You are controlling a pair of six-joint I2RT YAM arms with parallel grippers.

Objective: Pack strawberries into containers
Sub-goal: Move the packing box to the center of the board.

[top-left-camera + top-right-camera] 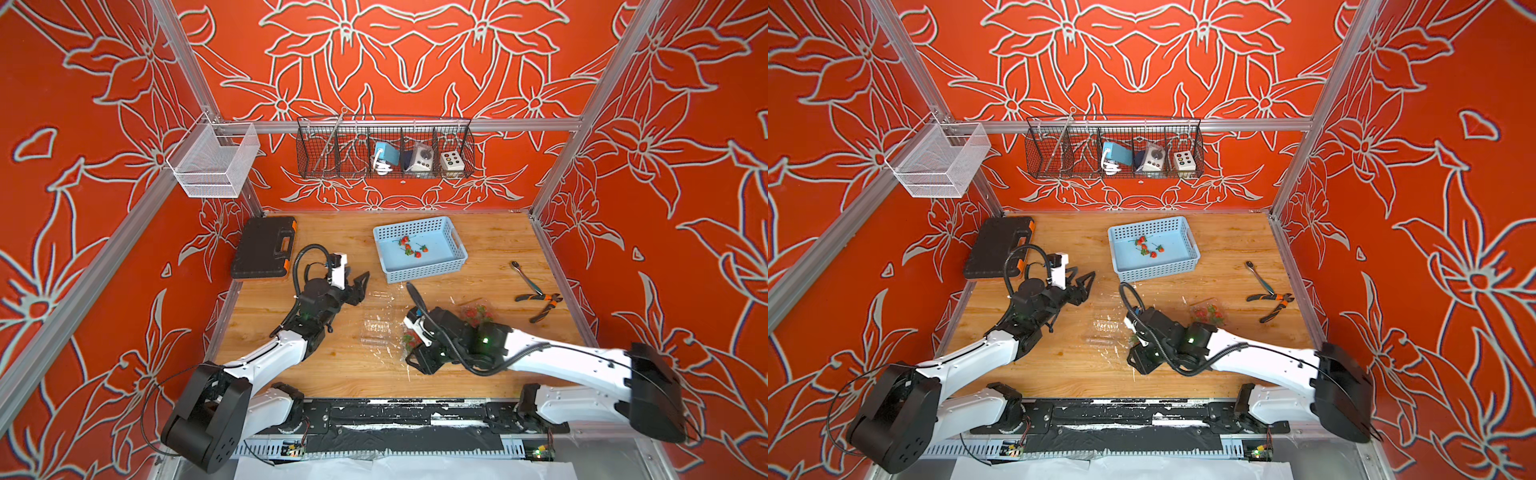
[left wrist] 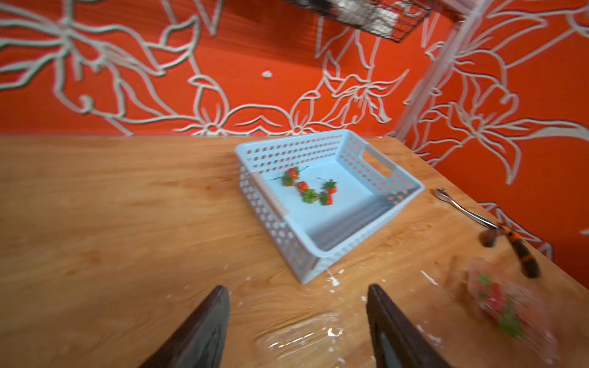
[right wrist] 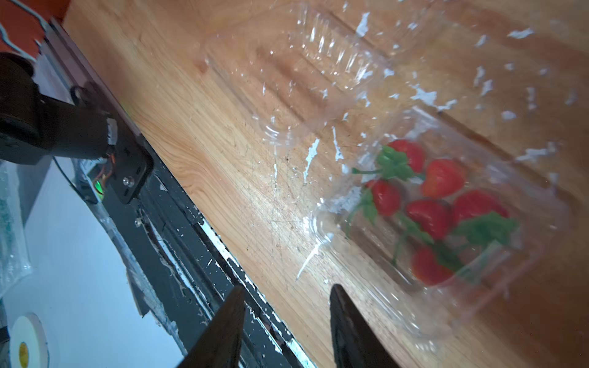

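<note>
**Operator:** Where are the strawberries?

**Helper:** Look in a top view. Five strawberries point(image 1: 411, 246) lie in the blue basket point(image 1: 419, 275), a bit above the middle of the frame. More sit in a clear box, the packed container point(image 1: 464, 308), right of the middle and next to your right arm.

**Operator:** Are there other clear boxes?

**Helper:** Yes. The empty container point(image 1: 376, 328) lies on the table point(image 1: 498, 249) near the middle of the frame, between your two arms. Just right of it is the near container point(image 3: 331, 204), half hidden under your right wrist in both top views. The right wrist view shows six strawberries inside it.

**Operator:** How is my right gripper?

**Helper:** Your right gripper point(image 3: 288, 288) has its two fingers apart, with nothing between them. The near container is just beside it, not touching.

**Operator:** And my left one?

**Helper:** Your left gripper point(image 2: 298, 288) has its fingers apart too and holds nothing. In a top view it is left of the middle, between the black case point(image 1: 264, 247) and the blue basket.

**Operator:** Anything else?

**Helper:** The pliers point(image 1: 540, 301) and a wrench point(image 1: 525, 278) lie together at the right side of the frame.
</note>
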